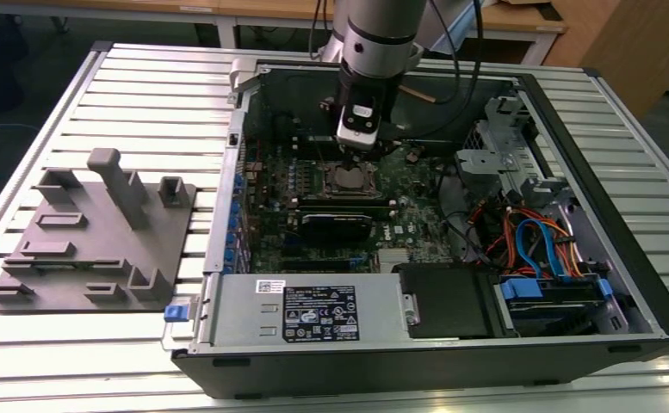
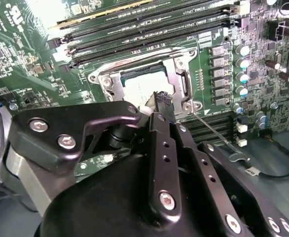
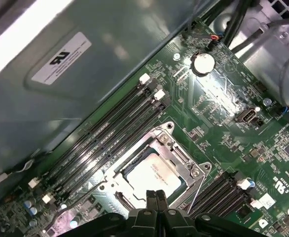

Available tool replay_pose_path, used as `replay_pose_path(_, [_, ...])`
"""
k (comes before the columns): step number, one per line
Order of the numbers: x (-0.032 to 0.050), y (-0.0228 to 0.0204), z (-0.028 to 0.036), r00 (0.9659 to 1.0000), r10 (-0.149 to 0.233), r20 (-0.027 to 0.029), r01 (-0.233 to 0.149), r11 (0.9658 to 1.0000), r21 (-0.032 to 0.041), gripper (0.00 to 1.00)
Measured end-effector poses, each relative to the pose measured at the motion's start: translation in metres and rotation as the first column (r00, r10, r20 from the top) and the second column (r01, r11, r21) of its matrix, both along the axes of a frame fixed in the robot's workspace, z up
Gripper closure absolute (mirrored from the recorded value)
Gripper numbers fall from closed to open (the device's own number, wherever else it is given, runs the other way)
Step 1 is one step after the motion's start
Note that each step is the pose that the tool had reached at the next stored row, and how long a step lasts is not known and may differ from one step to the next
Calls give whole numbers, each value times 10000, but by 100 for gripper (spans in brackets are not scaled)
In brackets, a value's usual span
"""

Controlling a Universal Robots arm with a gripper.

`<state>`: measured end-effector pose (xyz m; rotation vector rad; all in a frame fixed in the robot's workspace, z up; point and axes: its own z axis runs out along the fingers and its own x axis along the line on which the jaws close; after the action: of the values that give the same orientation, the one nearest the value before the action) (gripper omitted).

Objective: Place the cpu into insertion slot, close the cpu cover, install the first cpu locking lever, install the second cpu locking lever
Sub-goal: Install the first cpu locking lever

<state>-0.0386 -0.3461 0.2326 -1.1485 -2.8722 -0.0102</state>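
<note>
The cpu sits in the insertion slot and the cpu cover looks folded down around it. I judge the work to stand at the locking levers, since one thin lever juts away from the slot's corner, seemingly unlatched. The gripper hovers at the slot's edge just beside the cpu, fingers pressed together with nothing between them. The lever step calls for a steady push with that closed tip, down and under the catch beside the slot, without slipping onto the cover.
</note>
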Motion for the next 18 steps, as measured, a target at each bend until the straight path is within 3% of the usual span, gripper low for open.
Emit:
replay_pose_path(5, [-24,-1,-1,9998,139,158,-139,9999,3,89])
replay_pose_path(9, [-24,-1,1,9988,443,213,-444,9990,48,89])
replay_pose_path(11, [-24,-1,0,9983,534,222,-537,9985,135,89])
replay_pose_path(13, [-24,-1,0,9979,599,235,-607,9976,340,89])
replay_pose_path(14, [-24,-1,0,9977,631,244,-640,9972,396,89])
replay_pose_path(18, [-24,-4,0,9945,982,371,-997,9942,395,89])
